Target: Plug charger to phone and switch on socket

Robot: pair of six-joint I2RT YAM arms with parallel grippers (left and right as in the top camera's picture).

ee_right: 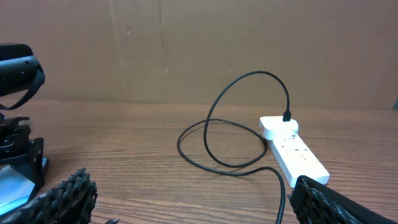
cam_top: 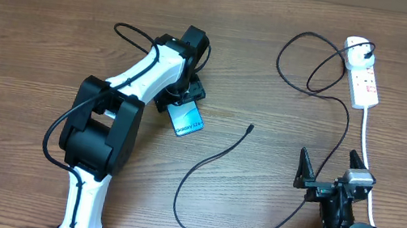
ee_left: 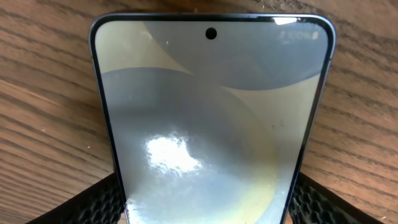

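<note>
While the phone is straddled lengthwise by the left jaws (clamped or not can't be told), the charger tip is found ahead-left of the wide-open right jaws.

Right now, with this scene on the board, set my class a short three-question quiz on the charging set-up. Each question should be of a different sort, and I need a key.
1. True or false: the charger is already plugged into the socket.
2. The jaws of the left gripper straddle: A the phone; B the socket; C the charger's loose tip.
3. Fill in: the jaws of the right gripper stand ____.
Key: 1 true; 2 A; 3 open.
</note>
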